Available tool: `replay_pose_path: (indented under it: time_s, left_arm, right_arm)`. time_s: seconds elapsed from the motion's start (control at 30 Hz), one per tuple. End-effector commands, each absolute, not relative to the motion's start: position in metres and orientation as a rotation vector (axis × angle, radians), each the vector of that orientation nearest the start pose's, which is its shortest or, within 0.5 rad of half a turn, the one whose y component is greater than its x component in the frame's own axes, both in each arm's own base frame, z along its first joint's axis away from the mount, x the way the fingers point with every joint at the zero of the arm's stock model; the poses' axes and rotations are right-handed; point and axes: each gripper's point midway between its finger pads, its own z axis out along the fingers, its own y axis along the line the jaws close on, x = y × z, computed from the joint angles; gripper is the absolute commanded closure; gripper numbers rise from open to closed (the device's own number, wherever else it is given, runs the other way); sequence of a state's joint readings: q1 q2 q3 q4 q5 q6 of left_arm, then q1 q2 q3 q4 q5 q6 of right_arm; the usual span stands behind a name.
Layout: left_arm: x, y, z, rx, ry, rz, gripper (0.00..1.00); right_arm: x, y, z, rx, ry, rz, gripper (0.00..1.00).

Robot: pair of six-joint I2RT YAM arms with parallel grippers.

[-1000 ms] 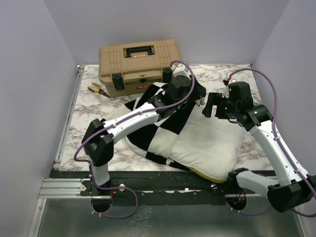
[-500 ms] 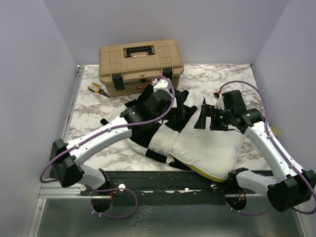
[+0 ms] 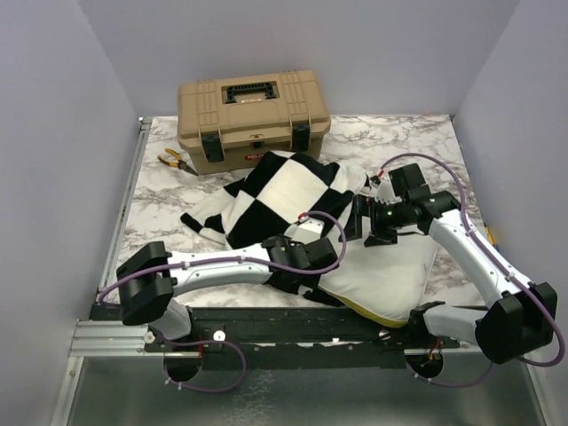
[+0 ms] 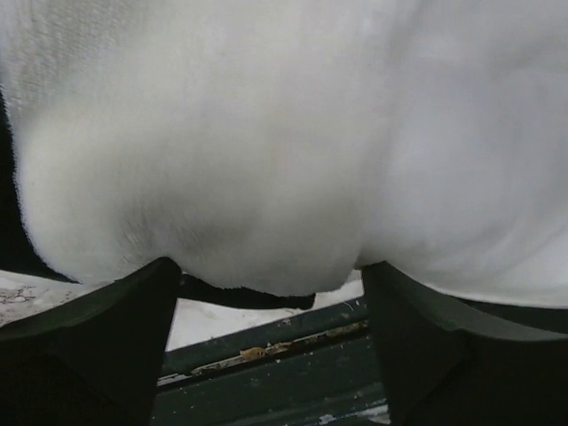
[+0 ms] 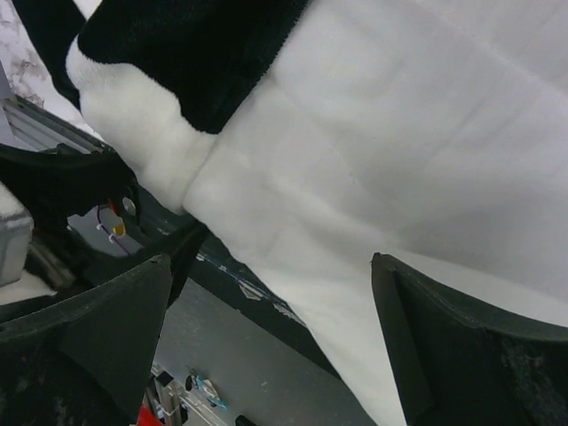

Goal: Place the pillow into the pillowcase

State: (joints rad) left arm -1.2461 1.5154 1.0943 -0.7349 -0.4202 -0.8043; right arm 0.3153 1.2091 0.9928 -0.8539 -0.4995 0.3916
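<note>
Left fingers spread wide, low at the near edge of the desk, right over the dark front rail. White fabric bulges into the gap, but nothing is pinched. Can't tell from the left wrist view whether that bulge is case or pillow.

Right fingers also spread, hanging just above the pillow, gripping nothing.

Pillow status: looks about half in. The near-right part is bare with the yellow edge strip showing at the front. The far-left part sits under the pillowcase, which is bunched up toward the back.

My read of the step: get hold of the case's open hem and drag it over the bare half.

How I'd do it well:
- Left: find the black/cream hem first and close on case fabric only. Catch the pillow too and the pull just drags both.
- Right: press down on the pillow near the hem line to anchor it, then shove it far-left as the hem comes near-right.
- Keep the pull low and slow, since fleece on quilting will likely drag.

Behind it all are the tan toolbox and pliers, the toolbox right up against the pillowcase's back edge.
</note>
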Motion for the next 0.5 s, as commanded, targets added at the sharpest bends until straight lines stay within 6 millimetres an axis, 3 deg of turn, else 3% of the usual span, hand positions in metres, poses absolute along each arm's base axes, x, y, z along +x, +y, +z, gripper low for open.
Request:
replay_pose_path:
  time_s: [0.0, 0.07, 0.17, 0.33, 0.47]
  left_arm:
    - [0.172, -0.291, 0.095, 0.383, 2.441, -0.022, 0.33]
    - [0.181, -0.296, 0.097, 0.369, 2.419, 0.010, 0.62]
    - [0.183, -0.306, 0.104, 0.403, 2.423, 0.010, 0.88]
    - [0.173, -0.320, 0.121, 0.443, 2.458, -0.108, 0.92]
    - [0.164, -0.324, 0.143, 0.429, 2.462, -0.231, 1.00]
  right_arm:
    - [0.199, 0.175, 0.152, -0.120, 2.737, 0.932, 0.01]
    - [0.198, 0.171, 0.149, -0.133, 2.746, 0.905, 0.01]
    - [0.200, 0.166, 0.150, -0.165, 2.734, 0.858, 0.01]
    - [0.199, 0.167, 0.147, -0.246, 2.720, 0.862, 0.03]
    - [0.187, 0.182, 0.144, -0.350, 2.696, 0.926, 0.04]
